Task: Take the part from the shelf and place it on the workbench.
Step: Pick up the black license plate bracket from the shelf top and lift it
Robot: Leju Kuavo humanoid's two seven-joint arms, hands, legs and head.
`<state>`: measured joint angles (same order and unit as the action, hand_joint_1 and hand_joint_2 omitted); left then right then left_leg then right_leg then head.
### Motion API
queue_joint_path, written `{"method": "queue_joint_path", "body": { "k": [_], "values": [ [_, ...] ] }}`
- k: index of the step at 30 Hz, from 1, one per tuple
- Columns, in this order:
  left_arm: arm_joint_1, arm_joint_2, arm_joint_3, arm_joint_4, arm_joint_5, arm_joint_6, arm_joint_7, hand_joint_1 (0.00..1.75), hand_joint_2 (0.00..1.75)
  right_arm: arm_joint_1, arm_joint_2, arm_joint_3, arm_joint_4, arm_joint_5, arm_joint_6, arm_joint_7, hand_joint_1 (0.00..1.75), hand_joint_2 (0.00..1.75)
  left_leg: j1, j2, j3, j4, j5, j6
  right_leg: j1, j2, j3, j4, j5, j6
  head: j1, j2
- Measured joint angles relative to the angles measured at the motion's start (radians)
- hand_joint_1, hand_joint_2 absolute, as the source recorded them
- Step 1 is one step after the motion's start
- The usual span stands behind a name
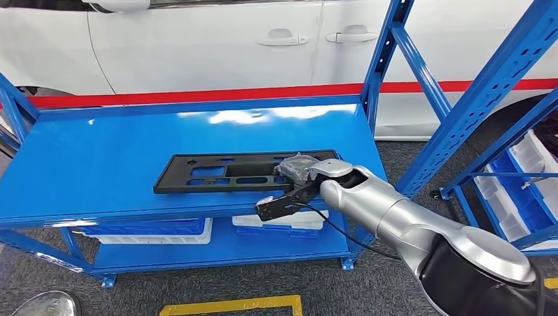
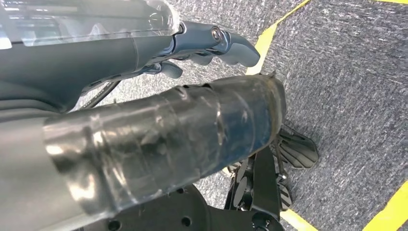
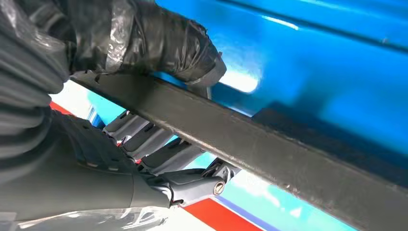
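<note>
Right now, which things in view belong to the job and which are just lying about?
Job:
black part, flat on the blue shelf
right hand, gripping the part's near end, fingers above and thumb below

Lying about:
white bins on the lower level
white car behind
left hand, hanging over the carpet

One black part (image 1: 230,173) lies on one blue shelf top (image 1: 99,164); one right hand (image 1: 299,170) grips its end, and one left hand (image 2: 211,45) hangs over grey carpet; two white bins (image 1: 154,232) sit on the lower shelf level; two door handles (image 1: 281,39) show on one white car (image 1: 197,46); one red stripe (image 1: 197,96) runs along its sill.
</note>
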<state>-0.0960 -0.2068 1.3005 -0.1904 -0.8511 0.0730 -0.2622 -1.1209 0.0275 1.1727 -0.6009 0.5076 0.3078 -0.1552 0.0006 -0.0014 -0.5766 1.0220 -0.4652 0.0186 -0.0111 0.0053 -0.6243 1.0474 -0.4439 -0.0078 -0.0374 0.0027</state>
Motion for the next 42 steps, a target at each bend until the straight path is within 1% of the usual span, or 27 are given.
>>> {"method": "queue_joint_path", "body": {
  "k": [15, 25, 30, 34, 42],
  "values": [
    [0.001, 0.000, 0.000, 0.000, 0.005, -0.001, -0.008, 0.00, 0.00, 0.011, -0.018, 0.004, -0.020, -0.004, -0.050, 0.003, 1.75, 1.75, 0.000, 0.000, -0.001, 0.000, 0.000, 0.000, -0.001, 0.000, -0.001, 0.000, 0.001, 0.001, 0.000, 0.000],
    [0.001, 0.000, 0.003, 0.000, 0.010, -0.002, -0.018, 0.00, 0.00, -0.025, -0.049, -0.035, -0.115, -0.014, -0.080, 0.041, 1.75, 1.75, -0.001, 0.000, -0.002, 0.000, 0.000, 0.000, -0.001, 0.000, -0.001, 0.000, 0.001, 0.001, 0.000, 0.000],
    [0.002, 0.000, 0.011, 0.000, 0.021, -0.005, -0.019, 0.00, 0.00, -0.079, -0.074, -0.084, -0.208, -0.016, -0.072, 0.085, 1.75, 1.75, -0.001, 0.000, -0.003, 0.001, 0.000, 0.000, -0.001, 0.000, -0.002, 0.000, 0.001, 0.001, 0.000, 0.000],
    [0.002, 0.000, 0.019, 0.000, 0.024, -0.007, -0.028, 0.00, 1.75, -0.121, -0.097, -0.124, -0.284, -0.016, -0.064, 0.102, 1.75, 1.75, -0.001, 0.000, -0.003, 0.001, 0.000, 0.000, -0.001, 0.000, -0.002, 0.000, 0.001, 0.001, 0.000, 0.000],
    [0.003, 0.000, 0.020, 0.000, 0.005, -0.020, -0.066, 0.00, 1.75, -0.131, -0.170, -0.165, -0.443, 0.005, -0.091, 0.125, 1.75, 1.75, -0.001, -0.002, -0.004, 0.001, 0.000, 0.000, -0.001, -0.001, -0.002, -0.001, 0.001, 0.001, 0.000, 0.000]
  ]
}}
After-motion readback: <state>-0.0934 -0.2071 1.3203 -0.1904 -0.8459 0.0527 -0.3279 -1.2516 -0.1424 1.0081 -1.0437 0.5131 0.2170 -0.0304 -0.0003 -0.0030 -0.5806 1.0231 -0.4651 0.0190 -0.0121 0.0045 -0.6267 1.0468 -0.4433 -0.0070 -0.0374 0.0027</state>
